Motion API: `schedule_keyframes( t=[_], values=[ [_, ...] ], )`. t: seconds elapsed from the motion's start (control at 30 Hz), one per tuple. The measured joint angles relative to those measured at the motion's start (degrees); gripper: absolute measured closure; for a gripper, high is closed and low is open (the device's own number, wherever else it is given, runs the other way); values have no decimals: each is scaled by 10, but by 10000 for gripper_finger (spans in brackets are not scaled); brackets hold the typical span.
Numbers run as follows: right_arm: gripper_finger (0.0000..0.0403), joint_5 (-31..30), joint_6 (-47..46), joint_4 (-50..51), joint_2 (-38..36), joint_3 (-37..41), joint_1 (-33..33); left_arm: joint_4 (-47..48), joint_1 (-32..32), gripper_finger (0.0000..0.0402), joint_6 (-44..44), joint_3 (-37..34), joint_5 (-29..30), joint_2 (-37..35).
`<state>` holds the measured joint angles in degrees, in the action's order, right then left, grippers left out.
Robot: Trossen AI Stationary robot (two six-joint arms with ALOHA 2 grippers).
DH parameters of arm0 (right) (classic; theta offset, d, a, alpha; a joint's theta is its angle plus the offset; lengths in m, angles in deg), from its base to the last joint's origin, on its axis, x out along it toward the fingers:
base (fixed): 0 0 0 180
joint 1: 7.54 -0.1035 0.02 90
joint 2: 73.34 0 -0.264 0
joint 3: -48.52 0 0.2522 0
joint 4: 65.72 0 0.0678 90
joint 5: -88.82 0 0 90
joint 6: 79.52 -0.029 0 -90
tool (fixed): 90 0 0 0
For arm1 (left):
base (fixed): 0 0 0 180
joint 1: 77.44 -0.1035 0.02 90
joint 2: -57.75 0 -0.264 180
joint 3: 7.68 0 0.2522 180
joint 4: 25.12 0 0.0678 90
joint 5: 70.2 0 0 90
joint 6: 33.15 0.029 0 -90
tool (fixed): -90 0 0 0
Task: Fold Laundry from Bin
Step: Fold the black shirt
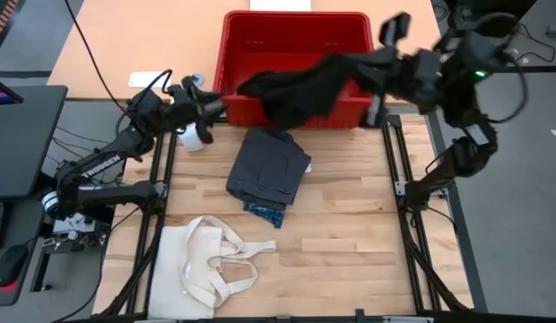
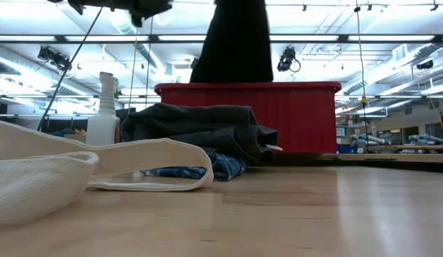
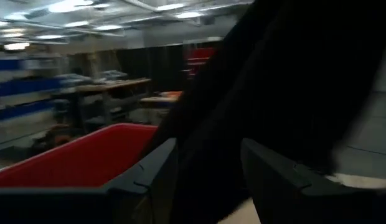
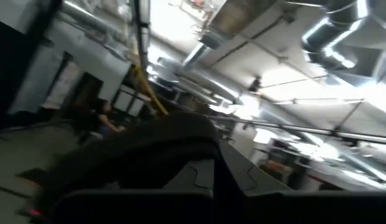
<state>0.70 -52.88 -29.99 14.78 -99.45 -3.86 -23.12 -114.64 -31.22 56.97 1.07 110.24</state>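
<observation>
right hand (image 1: 378,56) is clamped on the black garment (image 1: 300,90), which stretches sideways above the red bin (image 1: 296,27). left hand (image 1: 217,100), fingers apart, sits just beside its loose end, so it's nearer.

Light wood worktop (image 1: 350,233). Red bin (image 1: 296,36) sits at the far edge. A folded dark grey piece (image 1: 269,166) lies mid-worktop on top of blue plaid shirt (image 1: 264,213). Cream tote bag (image 1: 211,265) near front-left. White spray bottle (image 1: 195,137) by the bin's left corner.
</observation>
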Motion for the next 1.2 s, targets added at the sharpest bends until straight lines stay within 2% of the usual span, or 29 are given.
schedule_keyframes(
  t=[0.03, 0.1, 0.2, 0.27, 0.3, 0.37, 0.43, 0.47, 0.6, 0.7, 0.77, 0.8, 0.9, 0.97, 1.03, 1.1, 1.2],
  values=[
    [394, -13, 1, 11, -6, 0, -18, 3, 12, 221, 9, 0, -35, 0],
    [394, -45, 3, 27, -14, 0, -56, 14, 41, 221, 27, 0, -143, 0],
    [394, -41, 8, 42, -18, 0, -103, 15, 96, 221, 37, 0, -309, 0],
    [394, -21, 7, 60, -18, 0, -131, 16, 138, 221, 37, 0, -344, 0],
    [394, -2, 8, 76, -18, 0, -142, 23, 158, 221, 38, 1, -343, 0],
    [394, 84, 47, 123, -18, 0, -167, 56, 193, 221, 52, 1, -320, 0],
    [393, 171, 96, 150, -11, 0, -202, 95, 224, 221, 82, 1, -283, 0],
    [393, 189, 113, 150, -9, 1, -223, 113, 237, 221, 101, 1, -260, 0],
    [393, 142, 176, 124, -2, 1, -291, 157, 272, 221, 156, 0, -145, 1],
    [393, 124, 204, 95, 5, 0, -320, 168, 288, 221, 156, 0, -105, 1],
    [393, 81, 202, 86, 13, 0, -337, 170, 298, 221, 155, 1, -94, 7],
    [393, 35, 188, 84, 17, 1, -344, 168, 303, 221, 154, 1, -91, 15],
    [393, -160, 125, 114, 24, 1, -353, 180, 320, 221, 149, 0, -77, 39],
    [393, -295, 60, 178, 27, 0, -349, 173, 331, 221, 141, 0, -75, 63],
    [393, -405, -28, 265, 32, 9, -333, 175, 339, 221, 140, 0, -74, 86],
    [388, -473, -123, 351, 37, 25, -316, 164, 346, 221, 139, 0, -74, 113],
    [366, -498, -214, 443, 37, 72, -280, 161, 358, 221, 137, -1, -72, 138]
  ],
)
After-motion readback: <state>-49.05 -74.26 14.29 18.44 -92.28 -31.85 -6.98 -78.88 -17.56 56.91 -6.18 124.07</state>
